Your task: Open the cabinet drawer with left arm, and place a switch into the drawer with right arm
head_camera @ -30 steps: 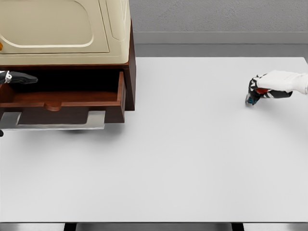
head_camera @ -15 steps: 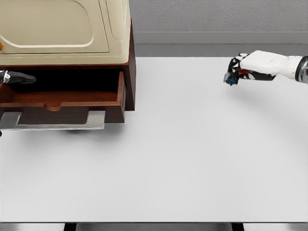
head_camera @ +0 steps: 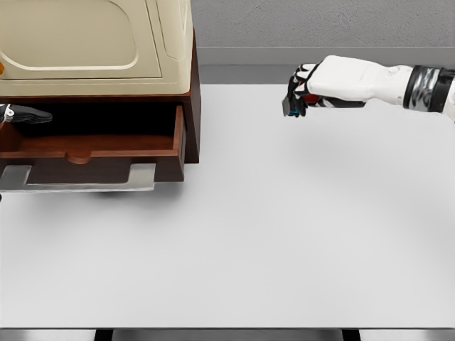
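Right hand (head_camera: 313, 84) fingers clamp switch (head_camera: 291, 105) above bare counter (head_camera: 284, 227), well right of open drawer (head_camera: 92, 145); left hand (head_camera: 21, 114) at frame edge, grip unclear.

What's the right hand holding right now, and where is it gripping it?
The right hand holds a small dark switch, fingers curled around its upper part; the lower end hangs below the fingertips. The exact contact cannot be told.

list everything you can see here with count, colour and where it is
cabinet: 1, dark brown wood, far left of the table
drawer: 1, reddish brown, pulled open at the cabinet's base, with a grey handle
appliance: 1, cream, on top of the cabinet
table: 1, white, fills the view
switch: 1, dark with blue, held above the table
left hand: 1, dark fingers, left edge over the drawer
right hand: 1, white, upper right, grasping the switch
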Controlling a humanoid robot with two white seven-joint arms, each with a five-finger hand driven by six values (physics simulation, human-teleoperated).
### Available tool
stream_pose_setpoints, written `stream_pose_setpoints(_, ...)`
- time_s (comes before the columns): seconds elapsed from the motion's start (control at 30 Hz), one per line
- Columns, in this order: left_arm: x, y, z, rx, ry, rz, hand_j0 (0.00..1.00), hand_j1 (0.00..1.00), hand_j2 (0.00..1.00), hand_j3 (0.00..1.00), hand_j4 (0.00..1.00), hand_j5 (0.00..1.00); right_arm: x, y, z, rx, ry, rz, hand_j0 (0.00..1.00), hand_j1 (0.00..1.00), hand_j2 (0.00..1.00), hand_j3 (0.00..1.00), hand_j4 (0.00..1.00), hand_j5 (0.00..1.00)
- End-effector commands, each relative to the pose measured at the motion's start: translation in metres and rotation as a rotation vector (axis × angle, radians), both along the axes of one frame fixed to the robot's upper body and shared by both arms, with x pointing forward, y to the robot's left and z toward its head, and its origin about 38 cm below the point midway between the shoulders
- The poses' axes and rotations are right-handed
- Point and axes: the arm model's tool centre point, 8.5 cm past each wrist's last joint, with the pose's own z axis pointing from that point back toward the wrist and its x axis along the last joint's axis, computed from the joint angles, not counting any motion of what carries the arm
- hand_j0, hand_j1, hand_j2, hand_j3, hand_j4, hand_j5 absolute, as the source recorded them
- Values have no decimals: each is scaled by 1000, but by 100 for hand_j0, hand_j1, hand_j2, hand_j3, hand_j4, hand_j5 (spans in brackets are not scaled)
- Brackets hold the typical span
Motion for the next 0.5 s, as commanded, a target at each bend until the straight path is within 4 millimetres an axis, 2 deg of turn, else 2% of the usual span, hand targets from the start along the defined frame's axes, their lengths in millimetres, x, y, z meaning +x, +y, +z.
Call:
stream_pose_setpoints(0.0, 0, 0, 1, -6, 2, 4, 100, 100, 100, 100, 100, 100, -4, 18, -6, 6, 15, 45, 31, 31, 31, 31, 31, 31)
stream_pose_setpoints(0.2, 0, 0, 1, -7, 1, 3, 100, 100, 100, 100, 100, 100, -4, 64, -1, -8, 5, 148, 30, 30, 30, 30, 30, 30)
stream_pose_setpoints(0.37, 0, 0, 1, -7, 1, 3, 100, 100, 100, 100, 100, 100, -6, 91, 4, -17, -9, 209, 31, 31, 31, 31, 31, 31)
stream_pose_setpoints(0.47, 0, 0, 1, -5, 0, 3, 100, 100, 100, 100, 100, 100, -12, 105, 19, -23, -46, 251, 31, 31, 31, 31, 31, 31)
